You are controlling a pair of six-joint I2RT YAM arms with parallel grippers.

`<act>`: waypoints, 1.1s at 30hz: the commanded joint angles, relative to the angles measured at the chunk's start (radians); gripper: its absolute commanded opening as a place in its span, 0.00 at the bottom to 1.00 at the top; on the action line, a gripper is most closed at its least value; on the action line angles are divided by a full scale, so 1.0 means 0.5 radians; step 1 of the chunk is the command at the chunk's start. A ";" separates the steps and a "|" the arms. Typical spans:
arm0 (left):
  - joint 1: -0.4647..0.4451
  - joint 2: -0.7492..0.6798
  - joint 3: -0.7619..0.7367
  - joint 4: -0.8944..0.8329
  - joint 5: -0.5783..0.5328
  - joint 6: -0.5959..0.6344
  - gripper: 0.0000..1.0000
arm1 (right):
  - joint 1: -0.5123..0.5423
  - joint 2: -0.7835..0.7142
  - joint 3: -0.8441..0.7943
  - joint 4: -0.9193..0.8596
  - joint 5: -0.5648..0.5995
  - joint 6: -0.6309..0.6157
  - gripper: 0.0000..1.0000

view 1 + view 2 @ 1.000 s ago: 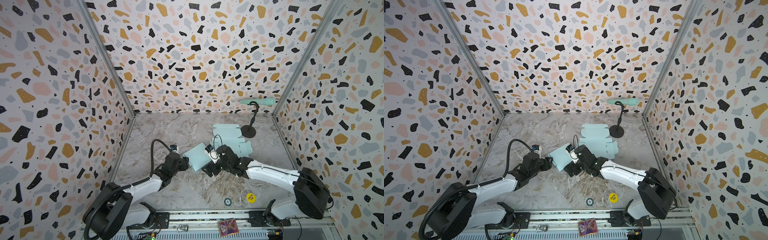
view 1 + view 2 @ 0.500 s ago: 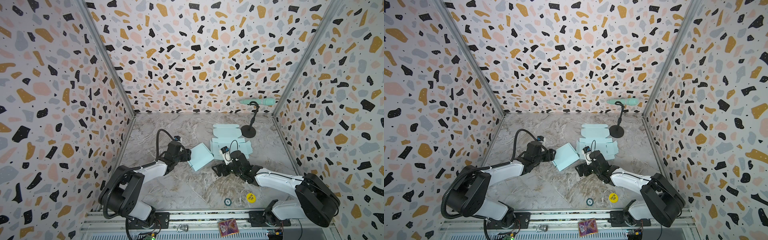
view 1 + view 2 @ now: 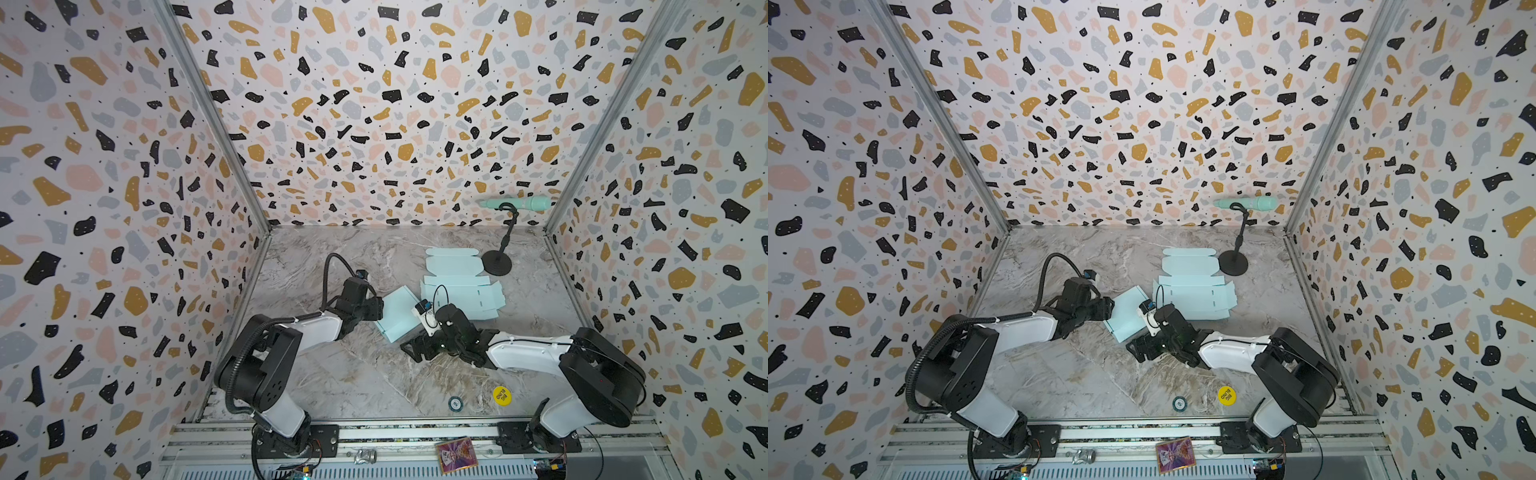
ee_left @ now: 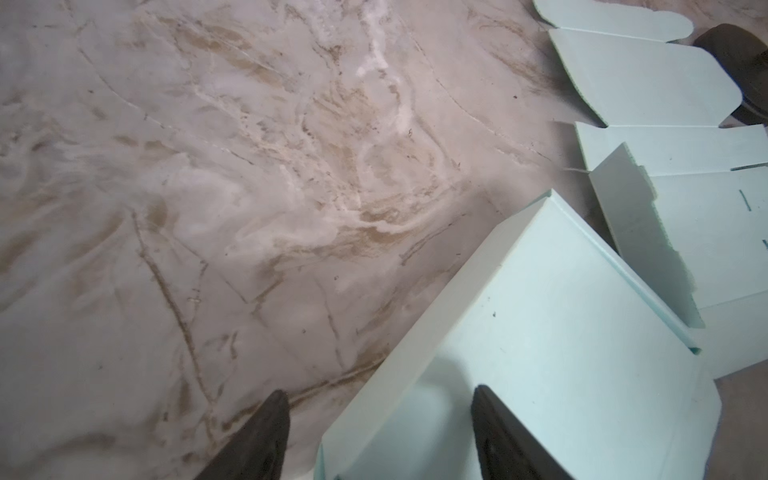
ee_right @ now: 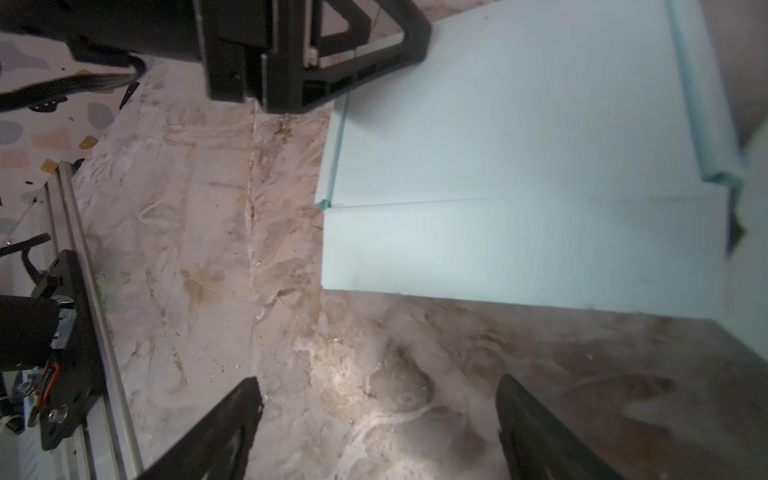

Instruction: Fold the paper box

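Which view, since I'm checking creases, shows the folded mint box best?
The left wrist view: it shows the folded box close up, with top panel, side wall and creased edges clear. The right wrist view is close but cropped. Both top views show it small.

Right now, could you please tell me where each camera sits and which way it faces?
Top views: high at the front, looking down toward the back wall; left arm, right arm, box, sheets.
Left wrist: on the left arm, looking past the open left gripper at the box, sheets beyond.
Right wrist: on the right arm, looking past the open right gripper across table at the box and left gripper.
Shared: all show the box.
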 commanded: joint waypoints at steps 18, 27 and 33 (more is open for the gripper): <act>-0.267 -0.350 -0.399 -0.058 -0.095 -0.243 0.64 | 0.093 -0.052 -0.445 0.530 0.356 -0.264 0.77; -0.267 -0.351 -0.398 -0.091 -0.087 -0.249 0.64 | 0.227 -0.036 -0.553 0.896 0.430 -0.279 0.81; -0.270 -0.351 -0.423 -0.070 -0.075 -0.261 0.63 | 0.263 0.131 -0.385 0.745 0.781 -0.185 0.91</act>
